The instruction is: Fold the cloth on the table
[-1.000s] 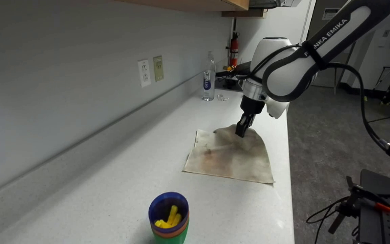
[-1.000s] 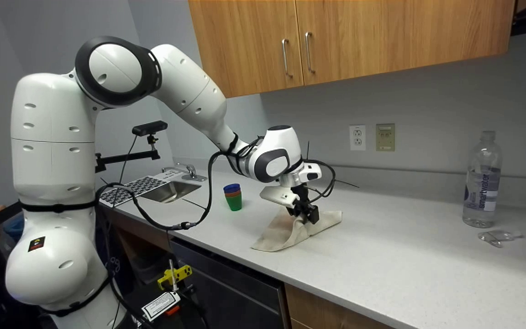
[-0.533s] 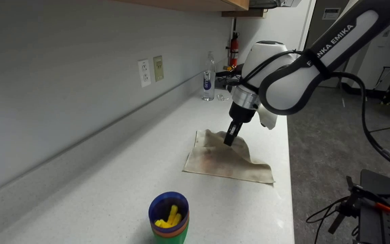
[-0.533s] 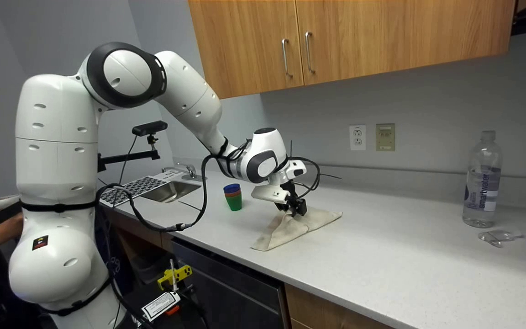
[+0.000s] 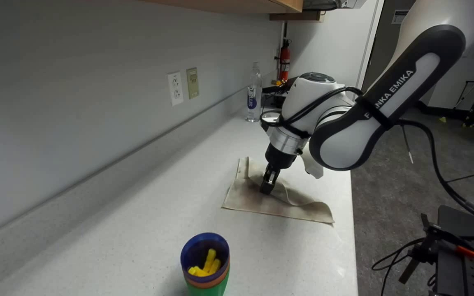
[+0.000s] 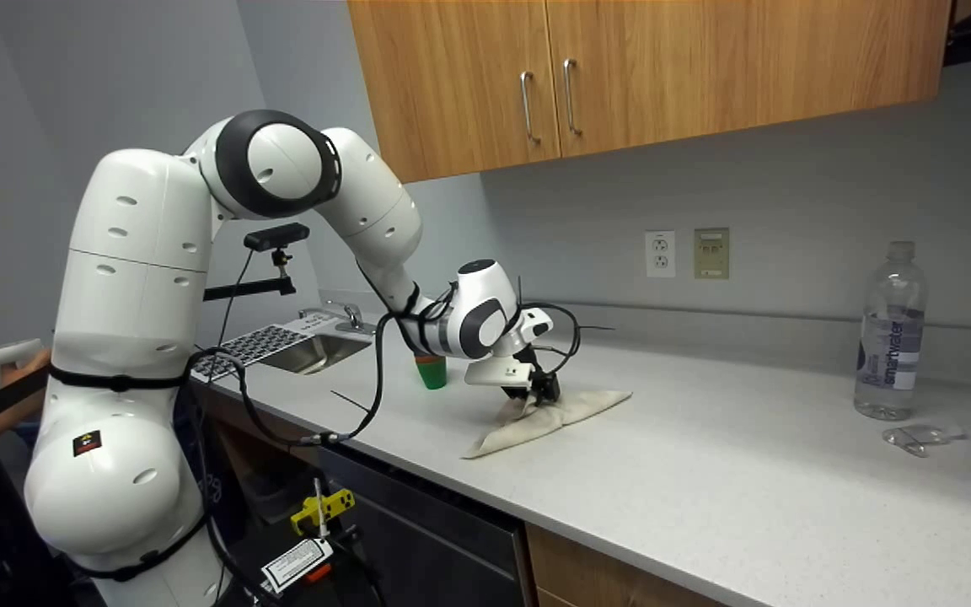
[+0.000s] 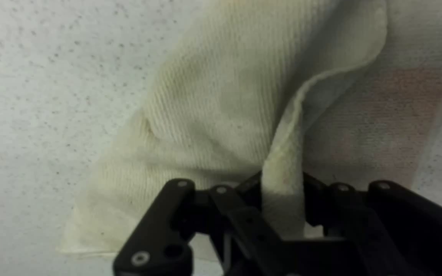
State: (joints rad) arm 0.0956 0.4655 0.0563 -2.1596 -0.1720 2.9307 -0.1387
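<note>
The beige stained cloth [image 5: 243,199] lies partly folded on the white table [image 5: 138,242]. It also shows in an exterior view [image 6: 528,432] and in the wrist view [image 7: 213,103]. My gripper [image 5: 266,190] is low over the middle of the cloth, pointing down and tilted; it also shows in an exterior view [image 6: 543,393]. In the wrist view the gripper [image 7: 282,184] is shut on a pinched strip of cloth that stands up between its fingers. The far part of the cloth is doubled over towards the cups, with a wavy loose edge. The fingers hide part of the cloth.
Nested blue, orange and green cups [image 5: 205,263] with yellow pieces inside stand near the cloth. A water bottle [image 6: 890,337] and clear glasses [image 6: 915,437] are further along the table. A sink [image 6: 313,352] is at one end. Wooden cabinets [image 6: 646,76] hang above.
My gripper has moved across the cloth towards the cups and lower, staying shut on the cloth. The far part of the cloth has been drawn over with it.
</note>
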